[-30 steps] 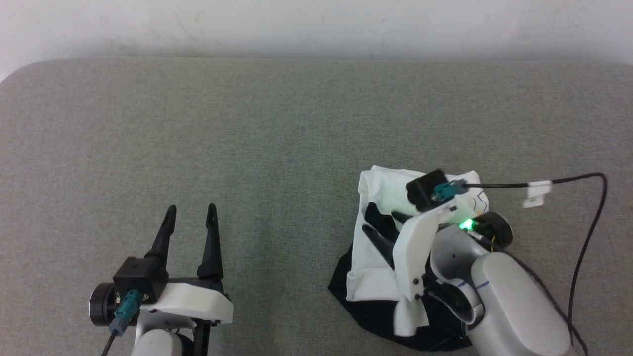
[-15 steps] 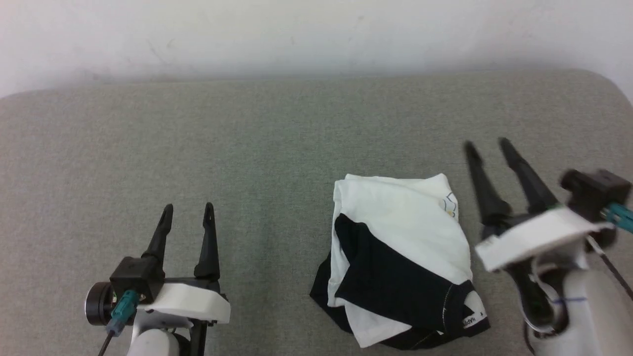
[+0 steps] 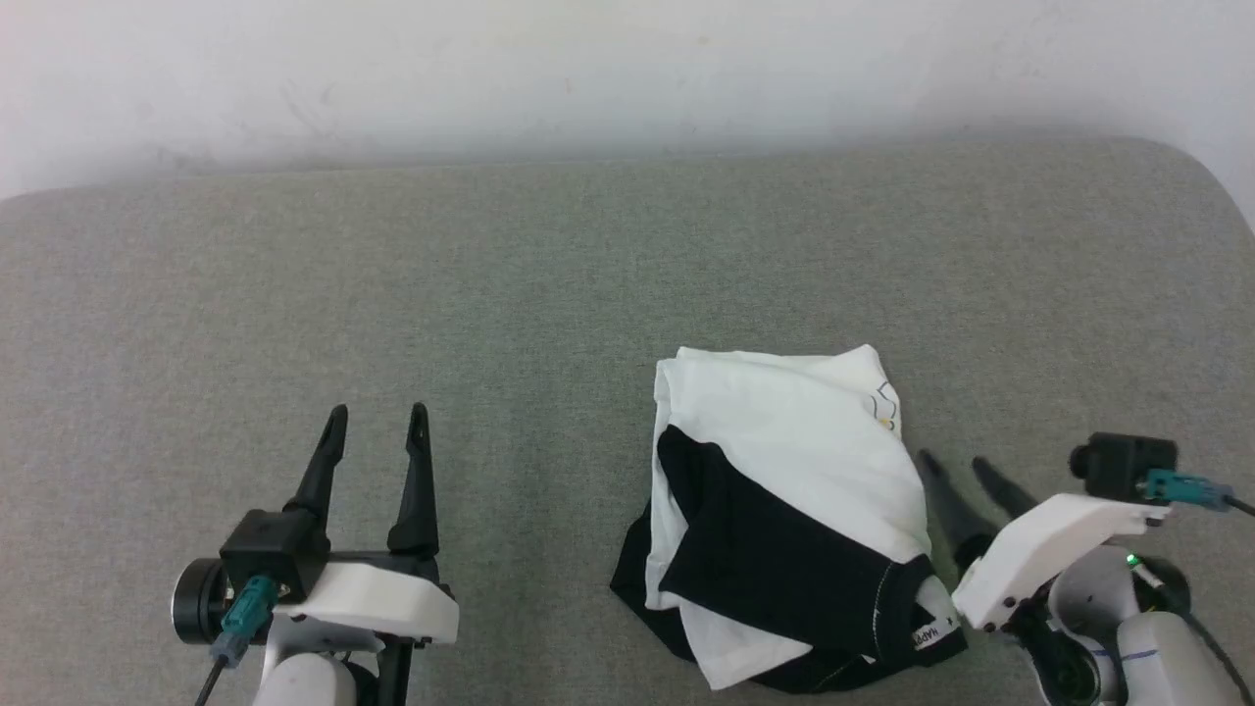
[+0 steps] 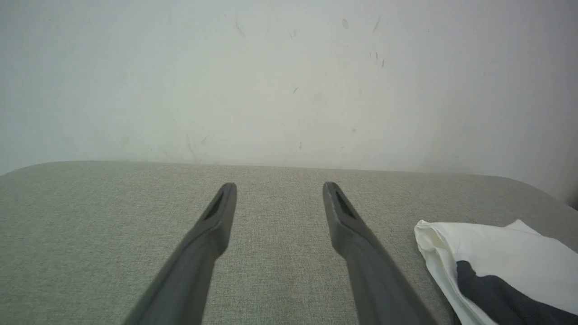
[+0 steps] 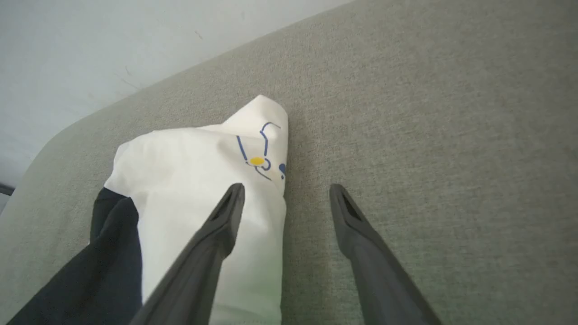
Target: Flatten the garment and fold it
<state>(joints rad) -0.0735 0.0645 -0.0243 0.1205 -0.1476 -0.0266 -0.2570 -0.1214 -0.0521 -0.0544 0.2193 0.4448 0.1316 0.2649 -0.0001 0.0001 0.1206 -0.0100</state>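
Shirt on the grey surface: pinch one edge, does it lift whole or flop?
Likely flops: the garment lies in soft overlapping folds, so one pinch would probably raise a layer while the rest drapes. Probably light; the cloth looks thin. Pushed, it would likely bunch, not slide, on the textured grey surface.

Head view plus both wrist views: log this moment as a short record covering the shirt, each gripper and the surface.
shirt: crumpled heap, not flattened; black sleeve lies across the white body; small blue and yellow print at the far right corner
surface: grey fabric, against a pale wall
left gripper: open, holding nothing, apart from the shirt
right gripper: open, at the shirt's right edge; one finger over white cloth, the other over bare surface; contact cannot be told
task stage: flattening not yet done
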